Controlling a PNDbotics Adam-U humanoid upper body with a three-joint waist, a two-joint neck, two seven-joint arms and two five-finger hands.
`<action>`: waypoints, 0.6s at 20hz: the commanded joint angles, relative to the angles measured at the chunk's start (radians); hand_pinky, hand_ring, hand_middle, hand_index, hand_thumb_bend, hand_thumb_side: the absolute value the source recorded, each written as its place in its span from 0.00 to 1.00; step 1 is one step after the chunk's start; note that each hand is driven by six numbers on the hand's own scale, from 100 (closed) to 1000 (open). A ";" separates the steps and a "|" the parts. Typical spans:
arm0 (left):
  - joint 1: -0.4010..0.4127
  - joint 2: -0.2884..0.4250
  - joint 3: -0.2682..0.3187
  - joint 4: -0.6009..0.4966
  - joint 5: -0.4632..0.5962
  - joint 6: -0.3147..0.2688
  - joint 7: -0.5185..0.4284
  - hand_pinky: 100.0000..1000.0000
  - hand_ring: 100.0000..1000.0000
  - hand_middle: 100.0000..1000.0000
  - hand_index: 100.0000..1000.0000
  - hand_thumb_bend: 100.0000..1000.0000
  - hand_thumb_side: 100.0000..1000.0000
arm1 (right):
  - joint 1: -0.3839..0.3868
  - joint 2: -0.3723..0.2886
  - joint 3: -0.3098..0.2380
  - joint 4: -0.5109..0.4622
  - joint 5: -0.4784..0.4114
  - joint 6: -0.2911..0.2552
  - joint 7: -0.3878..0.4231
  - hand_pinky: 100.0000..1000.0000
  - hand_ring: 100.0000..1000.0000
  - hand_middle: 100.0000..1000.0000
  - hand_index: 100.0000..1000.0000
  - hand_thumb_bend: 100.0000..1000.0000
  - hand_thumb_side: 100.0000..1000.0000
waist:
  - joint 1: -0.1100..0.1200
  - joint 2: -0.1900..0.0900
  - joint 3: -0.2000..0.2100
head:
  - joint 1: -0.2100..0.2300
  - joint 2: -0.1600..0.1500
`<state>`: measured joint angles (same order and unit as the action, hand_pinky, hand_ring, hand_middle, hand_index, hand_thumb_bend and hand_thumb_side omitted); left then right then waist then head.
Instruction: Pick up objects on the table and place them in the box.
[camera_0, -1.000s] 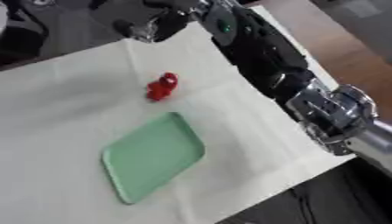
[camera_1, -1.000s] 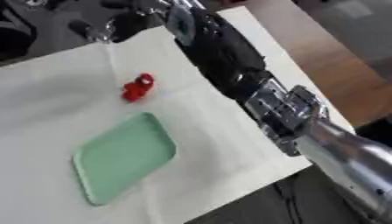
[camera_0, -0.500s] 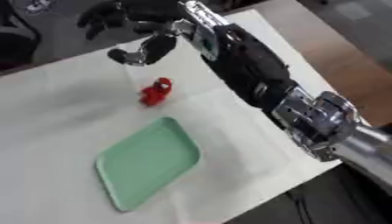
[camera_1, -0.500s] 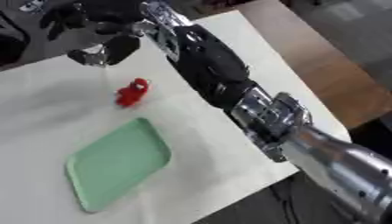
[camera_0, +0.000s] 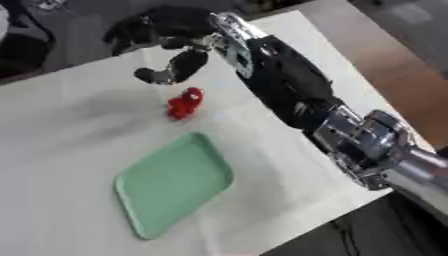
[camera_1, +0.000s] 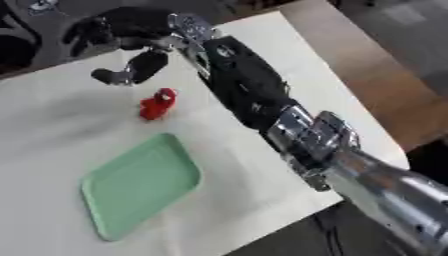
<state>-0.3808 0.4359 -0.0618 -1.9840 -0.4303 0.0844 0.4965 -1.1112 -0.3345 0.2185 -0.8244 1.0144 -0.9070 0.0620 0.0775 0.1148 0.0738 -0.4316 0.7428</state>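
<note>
The right hand is reaching in from the lower right w/ its arm stretched diagonally across the white table, and it's hovering over the far part of the cloth. Fingers are spreading apart and curling downward, thumb hanging lowest; nothing is sitting btwn them, so the hand is holding nothing.

A small red object is lying on the table just below the thumb tip, on the near side of the fingers, not touching them as far as the views are showing. Shape is hard to make out beyond a lumpy red form, slightly taller than wide.

A light green tray is lying flat further toward the near edge from the fingers, beyond the red object & apart from it, its corners rounded and its long axis running askew. It's carrying nothing.

The left hand isn't showing in either view.
</note>
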 joint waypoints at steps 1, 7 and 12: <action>-0.010 0.011 0.007 -0.016 0.001 -0.002 0.001 0.26 0.43 0.60 0.79 0.23 0.77 | 0.000 -0.023 -0.023 0.007 0.023 0.000 -0.017 0.63 0.79 0.87 0.85 0.13 0.88 | -0.003 -0.016 -0.002 | 0.009 -0.014; -0.001 0.019 0.008 -0.016 0.000 0.001 0.000 0.26 0.43 0.60 0.79 0.23 0.77 | 0.044 -0.052 -0.040 0.017 0.033 0.005 -0.055 0.64 0.78 0.86 0.85 0.14 0.90 | -0.006 -0.023 -0.009 | 0.008 -0.009; 0.005 0.024 0.008 -0.016 -0.001 0.003 0.000 0.26 0.43 0.60 0.79 0.23 0.77 | 0.062 -0.068 -0.046 0.019 0.032 0.019 -0.072 0.64 0.78 0.86 0.85 0.14 0.91 | -0.007 -0.027 -0.013 | 0.008 -0.011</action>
<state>-0.3697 0.4374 -0.0616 -1.9840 -0.4303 0.0860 0.4960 -1.0347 -0.3796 0.1815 -0.7976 1.0429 -0.8908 -0.0026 0.0727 0.1093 0.0597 -0.4314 0.7431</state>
